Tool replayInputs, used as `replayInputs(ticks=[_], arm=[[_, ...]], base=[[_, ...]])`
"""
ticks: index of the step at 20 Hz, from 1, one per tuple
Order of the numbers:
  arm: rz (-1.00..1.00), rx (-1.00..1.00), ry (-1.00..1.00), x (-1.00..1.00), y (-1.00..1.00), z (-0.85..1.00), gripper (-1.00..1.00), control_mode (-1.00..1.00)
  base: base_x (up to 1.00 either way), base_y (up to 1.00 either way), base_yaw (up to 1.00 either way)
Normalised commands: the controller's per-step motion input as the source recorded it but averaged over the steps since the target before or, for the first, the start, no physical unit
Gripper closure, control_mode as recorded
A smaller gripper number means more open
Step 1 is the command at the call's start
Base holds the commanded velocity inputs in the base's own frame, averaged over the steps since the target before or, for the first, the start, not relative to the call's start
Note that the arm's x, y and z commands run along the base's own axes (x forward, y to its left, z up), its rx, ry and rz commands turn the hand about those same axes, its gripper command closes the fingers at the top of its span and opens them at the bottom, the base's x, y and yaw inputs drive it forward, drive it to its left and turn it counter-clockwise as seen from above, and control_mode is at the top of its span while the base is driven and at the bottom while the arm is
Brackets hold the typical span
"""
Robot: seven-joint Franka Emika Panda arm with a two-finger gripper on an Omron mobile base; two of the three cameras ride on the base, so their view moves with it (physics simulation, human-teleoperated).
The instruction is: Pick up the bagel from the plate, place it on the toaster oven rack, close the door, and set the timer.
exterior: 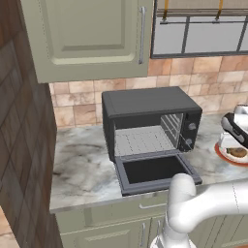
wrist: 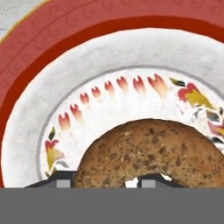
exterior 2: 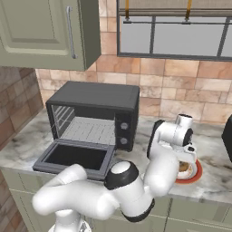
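The pincer (wrist: 103,180) straddles the bagel (wrist: 151,153) on the plate (wrist: 78,83) near the surface's (exterior: 82,164) right edge; its grip cannot be told.

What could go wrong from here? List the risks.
1. The gripper sits low over the bagel, its fingertips straddling one part of the ring rather than its middle; an off-centre pinch could let the bagel tip or slip.
2. The bagel lies on the plate; fingers pressing down may drag or tilt the plate.
3. The oven door lies open over the counter edge, so carrying the bagel low toward the rack could clip it.
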Motion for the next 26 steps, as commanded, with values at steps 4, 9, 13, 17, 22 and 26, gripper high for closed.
replayInputs(ticks=[4,9,13,17,22,26], arm=[[0.01,0.09,0.0,-0.38,0.0,0.24,1.0,-1.0],[0.3,0.01,0.01,-0.56,0.0,0.74,1.0,-1.0],[0.48,0.03,0.06,-0.12,0.25,0.95,1.0,-1.0],[0.46,0.0,0.08,0.0,0.64,0.8,1.0,-1.0],[0.47,0.0,0.04,-0.07,0.63,0.68,1.0,-1.0],[0.46,0.07,0.04,-0.39,0.41,0.53,1.0,-1.0]], base=[[0.0,0.0,0.0],[0.0,0.0,0.0],[0.0,0.0,0.0],[0.0,0.0,0.0],[0.0,0.0,0.0],[0.0,0.0,0.0]])
